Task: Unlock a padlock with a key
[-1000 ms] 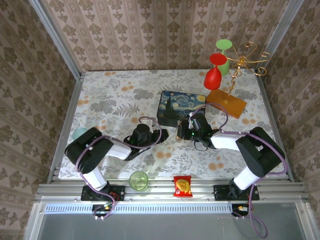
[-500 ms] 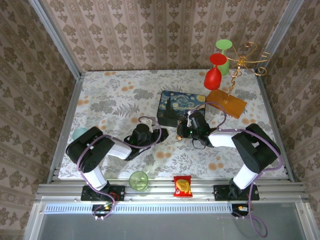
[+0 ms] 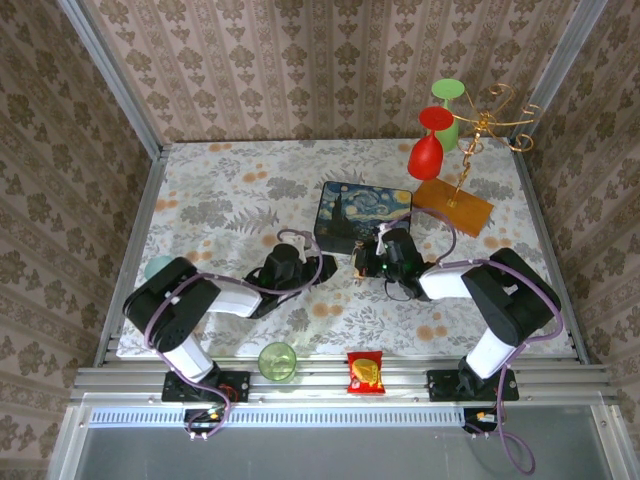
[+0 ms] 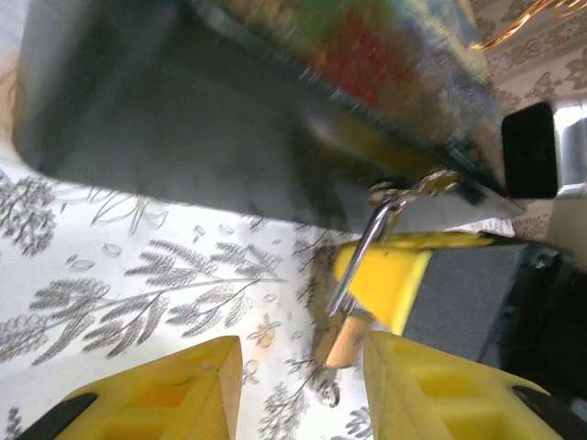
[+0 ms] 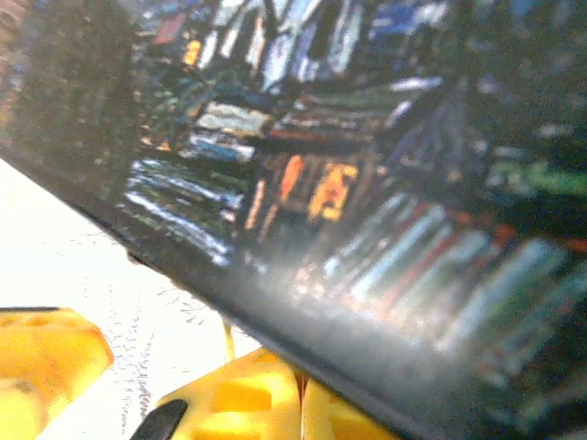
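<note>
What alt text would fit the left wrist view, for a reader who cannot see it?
A small brass padlock hangs by its silver shackle from a dark box, against a floral tablecloth. At the bottom edge, the open left gripper points its two yellow fingers toward it.

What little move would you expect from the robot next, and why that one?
Probably the left gripper should ease forward until its open fingers flank the padlock, which hangs by its shackle from the painted box just ahead. The right gripper is shut beside it.
</note>
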Controlling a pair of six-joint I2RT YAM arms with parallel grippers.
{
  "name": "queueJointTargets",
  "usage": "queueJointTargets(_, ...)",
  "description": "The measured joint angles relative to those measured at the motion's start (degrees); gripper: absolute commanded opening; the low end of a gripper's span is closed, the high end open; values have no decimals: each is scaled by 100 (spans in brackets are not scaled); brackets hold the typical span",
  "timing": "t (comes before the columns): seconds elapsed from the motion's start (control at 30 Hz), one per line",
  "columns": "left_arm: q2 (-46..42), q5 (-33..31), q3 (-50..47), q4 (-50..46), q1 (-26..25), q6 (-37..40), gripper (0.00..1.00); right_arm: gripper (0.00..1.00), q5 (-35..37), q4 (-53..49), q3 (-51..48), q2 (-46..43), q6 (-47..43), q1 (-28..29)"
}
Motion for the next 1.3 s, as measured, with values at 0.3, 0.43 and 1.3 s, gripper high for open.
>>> queueJointTargets(0.3, -367, -647, 2446, -2439, -225, 2105, 47, 0, -107, 1711, -509, 232, 826, -269)
queueJointTargets(0.43, 658, -575, 4024, -3296, -149, 3003, 49, 0, -74, 1735, -529, 236, 905, -269)
queueJointTargets(1.3, 2050, -1025, 4999, -4586, -251, 4572, 20, 0, 691, 2245, -2070, -798, 2022, -238)
